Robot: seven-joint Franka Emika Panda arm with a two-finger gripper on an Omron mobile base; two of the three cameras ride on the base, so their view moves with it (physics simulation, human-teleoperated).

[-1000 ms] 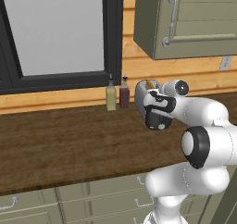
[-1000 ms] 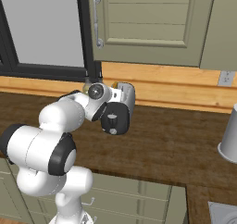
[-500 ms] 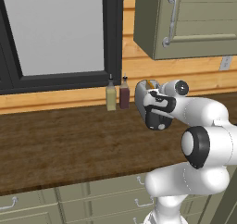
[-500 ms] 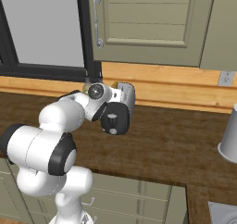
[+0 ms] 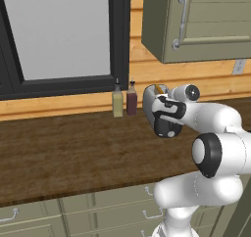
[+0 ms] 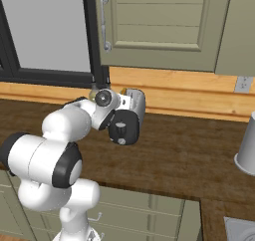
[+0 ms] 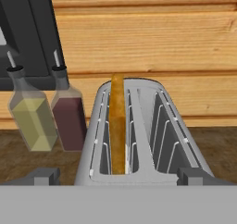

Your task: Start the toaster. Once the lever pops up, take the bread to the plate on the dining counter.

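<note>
One bread (image 7: 118, 126) slice upright in toaster (image 7: 139, 140) left slot.

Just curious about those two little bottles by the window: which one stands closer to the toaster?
The dark reddish-brown bottle stands right next to the toaster. The pale yellow-green bottle is on its far side, further from the toaster.
</note>
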